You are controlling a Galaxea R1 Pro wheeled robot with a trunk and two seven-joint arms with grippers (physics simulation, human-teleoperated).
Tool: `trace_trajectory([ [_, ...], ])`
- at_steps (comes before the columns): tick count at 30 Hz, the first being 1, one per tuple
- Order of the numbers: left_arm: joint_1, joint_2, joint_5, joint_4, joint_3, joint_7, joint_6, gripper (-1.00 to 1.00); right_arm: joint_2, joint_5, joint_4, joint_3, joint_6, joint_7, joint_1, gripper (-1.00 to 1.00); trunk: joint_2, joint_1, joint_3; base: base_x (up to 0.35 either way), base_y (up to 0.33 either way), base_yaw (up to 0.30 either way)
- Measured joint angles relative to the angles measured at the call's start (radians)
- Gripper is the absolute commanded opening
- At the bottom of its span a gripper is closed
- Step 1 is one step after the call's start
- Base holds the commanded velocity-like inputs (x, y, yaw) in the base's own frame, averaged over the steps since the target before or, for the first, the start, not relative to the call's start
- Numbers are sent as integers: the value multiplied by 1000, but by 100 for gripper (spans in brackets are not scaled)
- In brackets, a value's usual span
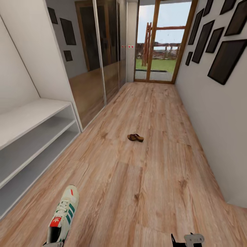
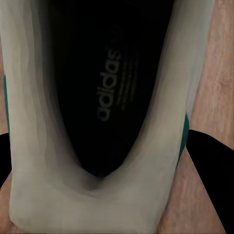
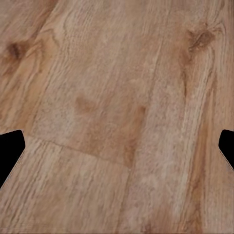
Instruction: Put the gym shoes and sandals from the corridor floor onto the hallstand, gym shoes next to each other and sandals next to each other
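The cream-white lace-up gym shoe with green stripes (image 1: 63, 214), light with a soft, yielding collar, looks pinched at its heel by the left pincer (image 2: 105, 195), while the right pincer (image 3: 117, 146) hangs spread.

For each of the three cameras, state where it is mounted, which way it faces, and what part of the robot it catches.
Head view: on the robot's head, facing down the corridor over the hallstand, a sandal and a gym shoe; the right gripper peeks in at the bottom edge.
Left wrist view: near the left gripper, looking into the gym shoe's opening; dark fingers flank it.
Right wrist view: facing the corridor floor; dark fingertips at the edges.
Shared: the shoe and the plank floor.
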Motion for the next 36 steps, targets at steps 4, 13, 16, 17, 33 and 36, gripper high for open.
trace_trajectory([
  [4, 0, 0, 0, 0, 0, 0, 0, -100, 0, 0, 0, 0, 0, 0, 0, 100, 0, 0, 0, 339, 0, 0],
  [13, 0, 0, 1, 0, 1, 3, 0, -100, 0, 0, 0, 0, 0, 0, 0, 100, 0, 0, 0, 339, 0, 0],
  [16, 0, 0, 2, 1, 1, 21, 0, -100, 0, 0, 0, -1, 0, 0, 0, 100, 0, 0, 0, 339, 0, 0],
  [17, 0, -1, 2, 1, 2, 36, 1, -100, 0, 0, 0, 0, 0, 0, 0, 100, 0, 0, 0, 339, 0, 0],
  [33, 19, -13, -7, -15, 1, 101, -26, -100, 28, -1, 12, -3, -3, 0, 0, 100, 0, 1, 0, 212, 0, 0],
  [36, 7, -14, -17, 2, -4, 105, -20, -100, 36, -1, 12, -3, -3, 0, 0, 100, 0, 1, 0, 0, 0, 0],
])
